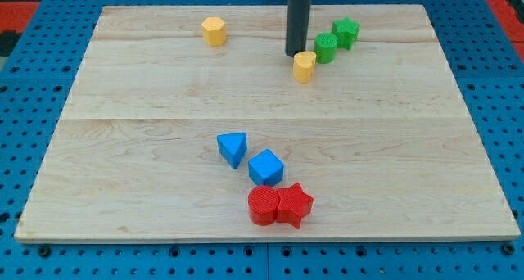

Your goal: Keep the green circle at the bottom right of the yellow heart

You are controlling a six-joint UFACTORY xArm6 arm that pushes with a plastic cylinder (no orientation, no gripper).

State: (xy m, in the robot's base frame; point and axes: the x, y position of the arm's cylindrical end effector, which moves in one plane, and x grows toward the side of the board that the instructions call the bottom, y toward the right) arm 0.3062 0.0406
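The green circle (326,47) lies near the view's top, right of centre. The yellow heart (304,66) sits just below and to the left of it, nearly touching, so the circle is at the heart's upper right. My tip (295,53) rests on the board right at the heart's upper left edge and to the left of the green circle. The dark rod rises straight up out of the view's top.
A green star (346,33) touches the green circle's upper right. A yellow hexagon (214,30) lies at the top left. A blue triangle (232,148), a blue cube (265,167), a red circle (264,206) and a red star (295,205) cluster at the bottom centre.
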